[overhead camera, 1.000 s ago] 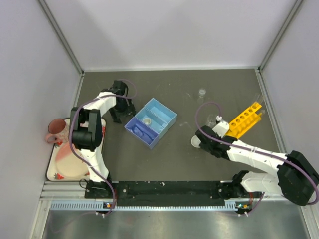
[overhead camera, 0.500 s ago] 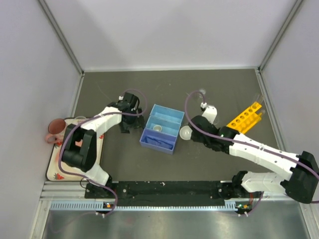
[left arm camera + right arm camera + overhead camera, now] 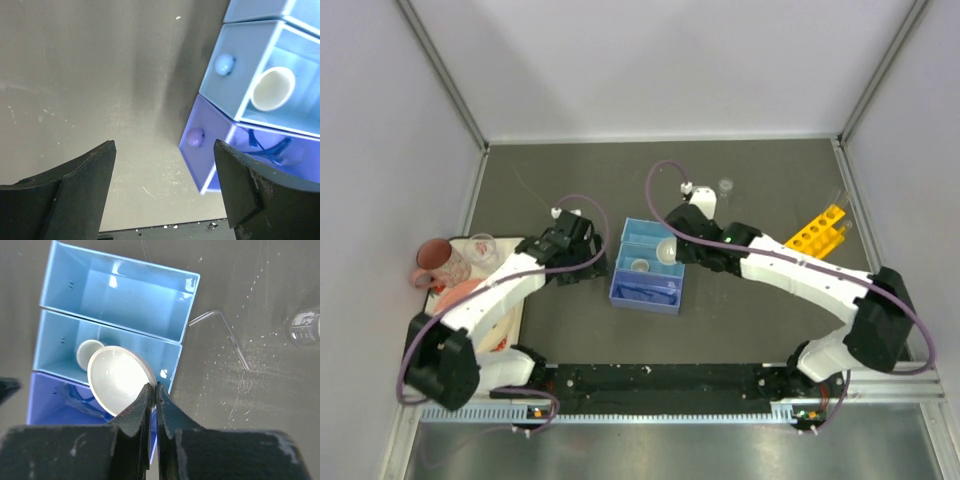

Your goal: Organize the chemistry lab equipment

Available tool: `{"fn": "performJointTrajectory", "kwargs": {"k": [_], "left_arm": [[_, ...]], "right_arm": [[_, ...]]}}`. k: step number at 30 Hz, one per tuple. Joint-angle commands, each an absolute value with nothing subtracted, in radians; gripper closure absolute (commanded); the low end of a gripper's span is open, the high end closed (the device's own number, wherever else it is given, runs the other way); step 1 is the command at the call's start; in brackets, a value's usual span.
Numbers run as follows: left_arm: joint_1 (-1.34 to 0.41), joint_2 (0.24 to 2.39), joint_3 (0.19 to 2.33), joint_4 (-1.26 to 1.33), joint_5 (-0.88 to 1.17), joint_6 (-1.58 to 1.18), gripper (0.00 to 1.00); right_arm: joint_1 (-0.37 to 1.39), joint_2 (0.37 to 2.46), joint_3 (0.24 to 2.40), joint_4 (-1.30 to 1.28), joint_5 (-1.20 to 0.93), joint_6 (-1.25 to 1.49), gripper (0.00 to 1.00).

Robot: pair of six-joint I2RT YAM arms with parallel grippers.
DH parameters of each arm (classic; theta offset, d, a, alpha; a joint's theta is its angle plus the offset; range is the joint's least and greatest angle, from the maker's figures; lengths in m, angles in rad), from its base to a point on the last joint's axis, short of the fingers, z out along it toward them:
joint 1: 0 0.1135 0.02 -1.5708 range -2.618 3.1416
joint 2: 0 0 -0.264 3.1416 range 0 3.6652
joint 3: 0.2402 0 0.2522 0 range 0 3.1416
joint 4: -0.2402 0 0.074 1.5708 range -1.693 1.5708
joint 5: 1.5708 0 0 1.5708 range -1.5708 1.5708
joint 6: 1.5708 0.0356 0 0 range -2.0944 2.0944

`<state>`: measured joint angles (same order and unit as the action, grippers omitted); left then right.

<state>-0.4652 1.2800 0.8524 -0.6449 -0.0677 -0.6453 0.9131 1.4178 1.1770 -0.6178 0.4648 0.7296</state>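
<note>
The light-blue three-compartment tray [image 3: 623,262] lies mid-table. My right gripper [image 3: 672,251] is shut on the rim of a white round dish [image 3: 119,379] and holds it tilted over the middle compartment, where a smaller white dish [image 3: 90,351] lies. A thin blue plastic tool lies in the darker end compartment. My left gripper [image 3: 165,150] is open and empty, just left of the tray [image 3: 225,90]. The yellow tube rack [image 3: 817,228] stands at the right. A clear beaker [image 3: 725,186] stands behind the right arm. A bent clear tube [image 3: 222,330] lies beside the tray.
A dark-pink mug [image 3: 432,262] and a clear cup [image 3: 480,250] stand at the left edge, by a pink plate [image 3: 460,298] on a white mat. The enclosure walls close in the left, back and right sides.
My right gripper carried the white dish from the table right of the tray to above its middle compartment. The tray turned and shifted right. My left arm swung round to the tray's left side.
</note>
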Motion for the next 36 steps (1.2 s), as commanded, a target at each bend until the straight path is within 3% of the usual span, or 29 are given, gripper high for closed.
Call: {"fn": "performJointTrajectory", "kwargs": {"k": [1, 13, 36], "left_arm": [[-0.468, 1.099, 0.868, -0.713, -0.110, -0.621, 0.15], [-0.468, 0.819, 0.874, -0.805, -0.160, -0.561, 0.14], [-0.468, 0.770, 0.850, -0.802, -0.147, -0.535, 0.14]], "right_arm": [[0.907, 1.509, 1.253, -0.609, 0.437, 0.701, 1.00], [0.904, 1.650, 1.282, -0.583, 0.408, 0.710, 1.00], [0.887, 1.789, 1.247, -0.581, 0.423, 0.718, 1.00]]}}
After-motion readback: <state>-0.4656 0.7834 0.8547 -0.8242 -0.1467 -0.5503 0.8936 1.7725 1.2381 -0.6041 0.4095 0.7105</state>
